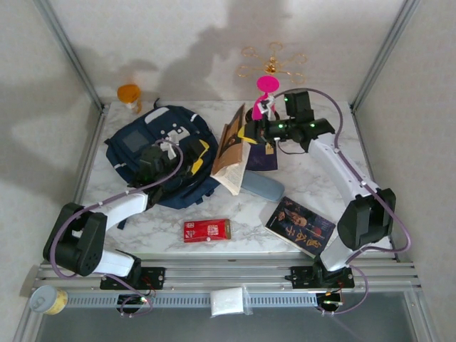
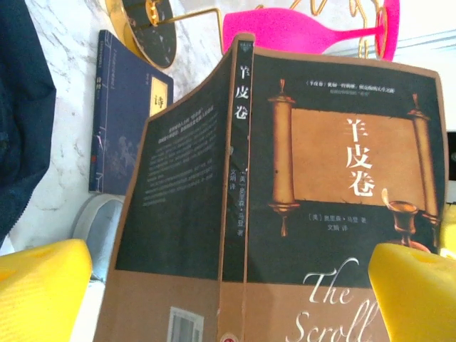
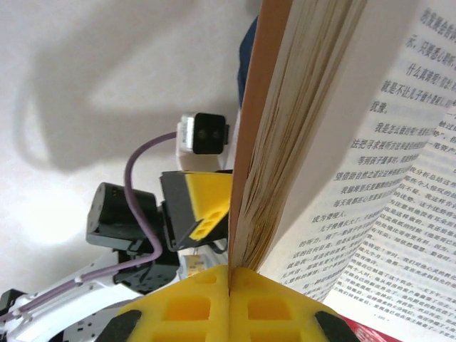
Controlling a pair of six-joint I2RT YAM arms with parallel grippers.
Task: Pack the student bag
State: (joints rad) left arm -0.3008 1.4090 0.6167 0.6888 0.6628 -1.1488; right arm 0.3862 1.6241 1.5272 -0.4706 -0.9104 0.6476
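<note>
The student bag (image 1: 160,153), a large navy backpack with pale patches, lies at the left of the marble table (image 1: 242,214). A brown paperback (image 1: 231,146) hangs upright and fanned open just right of it. My right gripper (image 1: 248,134) is shut on the paperback's cover (image 3: 246,142), its yellow pads (image 3: 185,306) pinching the cover edge while the pages spread to the right. My left gripper (image 1: 196,158) reaches over the bag and stands open, facing the paperback's spine and covers (image 2: 235,178). One yellow finger (image 2: 43,285) lies left of the book and the other lower right, neither pressing it.
A navy book (image 1: 262,153) and a light-blue pencil case (image 1: 262,187) lie behind and under the paperback. A red box (image 1: 207,230) and a dark book (image 1: 300,226) lie near the front. A pink goblet (image 1: 267,89), a gold stand (image 1: 272,65) and an orange cup (image 1: 130,95) stand at the back.
</note>
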